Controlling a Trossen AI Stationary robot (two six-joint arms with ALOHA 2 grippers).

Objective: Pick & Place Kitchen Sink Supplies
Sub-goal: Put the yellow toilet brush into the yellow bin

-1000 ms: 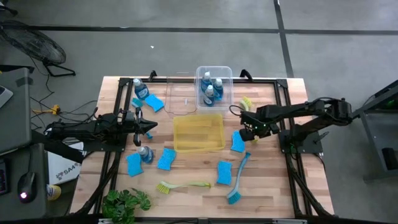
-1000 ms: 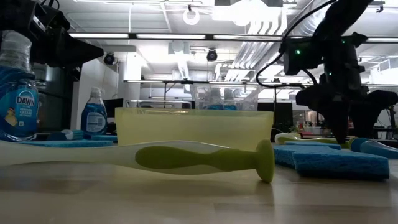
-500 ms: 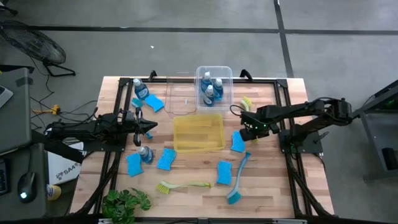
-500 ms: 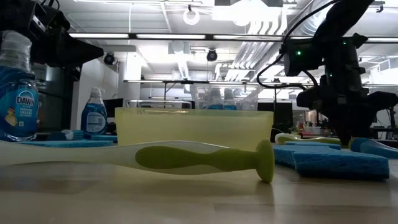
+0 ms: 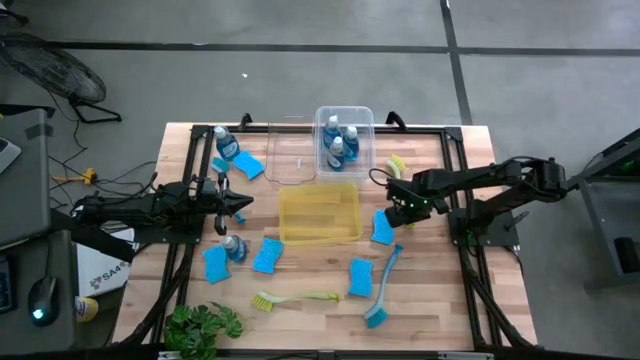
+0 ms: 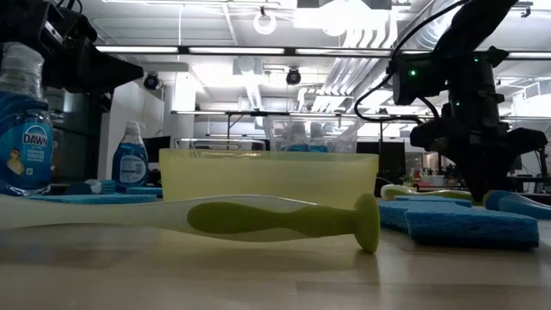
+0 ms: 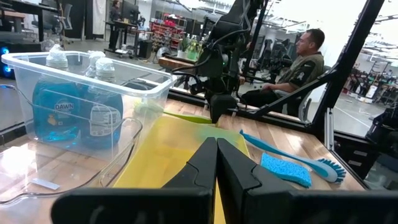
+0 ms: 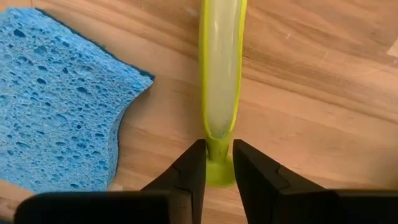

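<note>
High view: the left gripper (image 5: 243,202) hovers at the table's (image 5: 440,300) left side with its fingers pressed together on nothing, a bottle (image 5: 233,247) and two sponges (image 5: 215,264) lying just below it, and another bottle (image 5: 225,143) and sponge (image 5: 250,165) toward the far left corner. In the middle sit a clear bin (image 5: 291,152), a second bin (image 5: 344,139) holding three bottles, and a yellow bin (image 5: 319,212), with a yellow-green brush (image 5: 293,297) on the wood near the plant (image 5: 203,325). On the right, the right gripper (image 5: 393,200) is down at the table beside a sponge (image 5: 382,228), its fingers (image 8: 188,171) close on either side of the handle end of another yellow-green brush (image 8: 220,93), whether squeezing it cannot be told, while a blue brush (image 5: 383,287) and sponge (image 5: 360,277) lie nearer the front.
</note>
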